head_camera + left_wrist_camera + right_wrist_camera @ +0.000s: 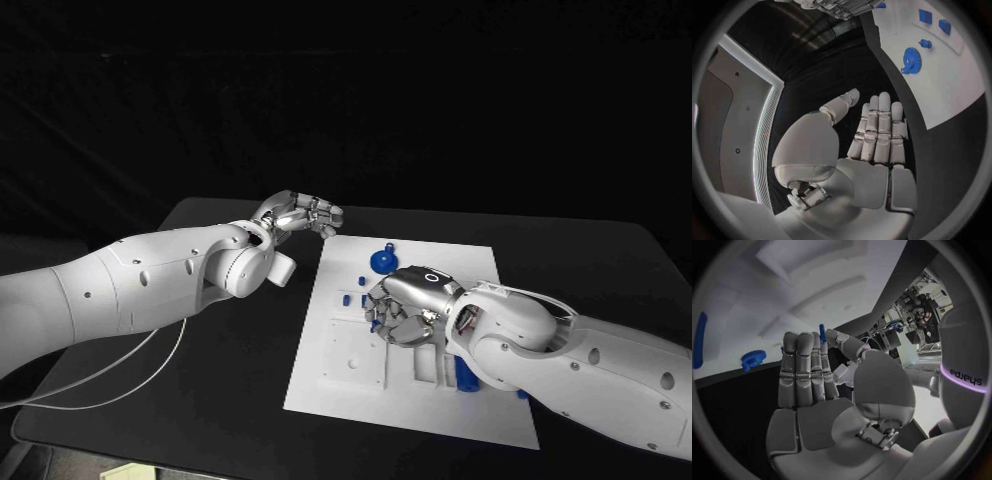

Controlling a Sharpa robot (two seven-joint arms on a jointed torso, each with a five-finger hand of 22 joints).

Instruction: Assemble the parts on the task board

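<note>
Right hand [408,308] pinches a small blue peg [822,333] over the white board [339,375]; left hand [300,214] hovers off it, fingers partly curled, holding nothing.

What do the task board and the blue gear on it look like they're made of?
Task board: probably matte white plastic, flat, with recessed slots and no glare. Blue gear: likely moulded or printed plastic, evenly blue, dull, with crisp teeth. Neither can be confirmed by look alone.

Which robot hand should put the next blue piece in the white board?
The right hand, probably. It is over the white board and pinches a thin blue piece between thumb and finger. The left hand is off the board, over the black table, holding nothing.
</note>
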